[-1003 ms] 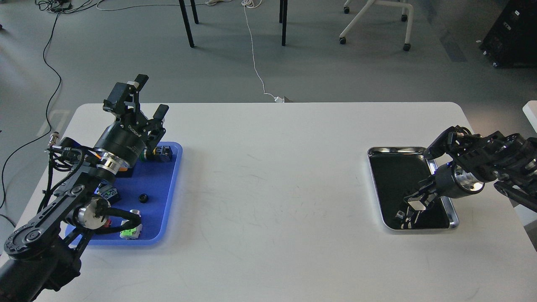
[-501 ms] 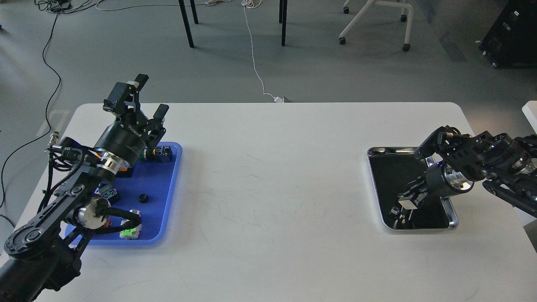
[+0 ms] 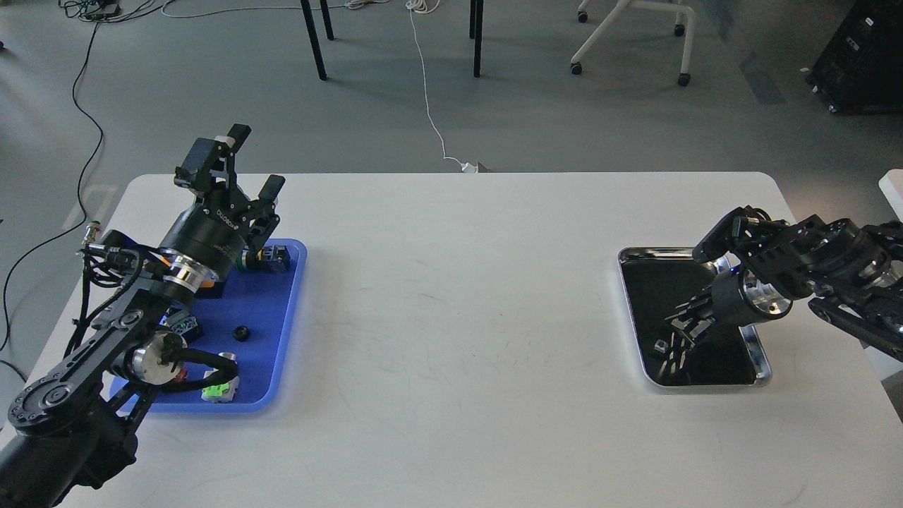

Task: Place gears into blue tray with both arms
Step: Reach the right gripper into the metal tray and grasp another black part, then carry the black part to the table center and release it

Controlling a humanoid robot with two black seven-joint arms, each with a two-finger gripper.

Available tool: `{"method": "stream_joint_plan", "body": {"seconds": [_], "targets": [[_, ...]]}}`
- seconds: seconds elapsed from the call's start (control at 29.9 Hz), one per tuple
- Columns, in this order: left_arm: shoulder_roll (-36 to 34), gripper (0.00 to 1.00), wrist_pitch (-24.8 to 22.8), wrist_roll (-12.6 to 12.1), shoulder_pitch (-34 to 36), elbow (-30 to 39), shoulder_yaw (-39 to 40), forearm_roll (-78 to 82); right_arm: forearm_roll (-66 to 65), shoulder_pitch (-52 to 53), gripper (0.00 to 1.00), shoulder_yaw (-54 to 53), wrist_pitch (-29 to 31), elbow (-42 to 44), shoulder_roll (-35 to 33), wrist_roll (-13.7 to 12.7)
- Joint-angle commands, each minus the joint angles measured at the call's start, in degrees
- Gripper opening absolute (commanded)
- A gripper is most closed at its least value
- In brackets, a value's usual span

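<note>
A broad white rectangular table [image 3: 451, 317] with rounded corners fills most of the scene, grey floor behind it. At about nine o'clock on the tabletop lies the flat bright-blue plastic tray [image 3: 271, 310] with a low rim; at three o'clock sits the shiny steel tray [image 3: 695, 254] with a dark, mirror-like bottom. The black jointed left arm [image 3: 106, 346] rises from the seven o'clock corner across the blue tray, and its left gripper [image 3: 243, 166] is held up above the tray's twelve o'clock end, the two fingers [image 3: 238, 134] spread wide with nothing between them. The black right arm [image 3: 832, 264] comes in from three o'clock and reaches down into the steel tray; its right gripper [image 3: 670, 346] hangs low over the dark bottom, mixed with its own reflection, so I cannot tell how its fingers stand or whether they hold anything. One tiny black round gear [image 3: 242, 332] with a centre hole lies on the blue tray's bare middle, apart from both grippers. Near the tray's six o'clock rim is a small green-faced silver switch [image 3: 220, 388], and at its one o'clock corner a dark blocky part [image 3: 275, 255].
</note>
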State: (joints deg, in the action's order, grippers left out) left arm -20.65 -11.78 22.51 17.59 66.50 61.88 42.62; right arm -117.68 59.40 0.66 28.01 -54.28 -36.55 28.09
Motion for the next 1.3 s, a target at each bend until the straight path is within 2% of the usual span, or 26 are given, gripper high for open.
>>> {"method": "stream_joint_plan", "body": {"seconds": [0.0, 0.23, 0.43, 0.74, 0.84, 1.27], "targets": [[0.0, 0.98, 0.0, 0.07, 0.07, 0.03, 0.0, 0.01, 1.56, 2.47, 0.17, -0.13, -0.01, -2.05, -0.72, -0.09], [0.0, 0.98, 0.0, -0.01, 0.07, -0.06, 0.0, -0.08, 6.05, 9.5, 0.18, 0.05, -0.01, -5.14, 0.68, -0.09], [0.0, 0.98, 0.0, -0.01, 0.07, 0.03, 0.0, 0.01, 8.51, 11.97, 0.18, 0.48, -0.01, -3.39, 9.9, -0.09], [0.08, 0.98, 0.09, -0.89, 0.07, -0.06, 0.0, -0.08, 9.57, 10.57, 0.19, 0.75, -0.01, 10.05, 28.79, -0.09], [0.08, 0.98, 0.0, -0.89, 0.07, 0.03, 0.0, -0.08, 9.57, 9.43, 0.19, 1.88, -0.01, 11.56, 32.84, -0.09], [0.08, 0.98, 0.09, -1.24, 0.07, -0.06, -0.27, 0.01, 9.57, 6.08, 0.24, 3.21, -0.01, 11.74, 35.84, -0.09]]}}
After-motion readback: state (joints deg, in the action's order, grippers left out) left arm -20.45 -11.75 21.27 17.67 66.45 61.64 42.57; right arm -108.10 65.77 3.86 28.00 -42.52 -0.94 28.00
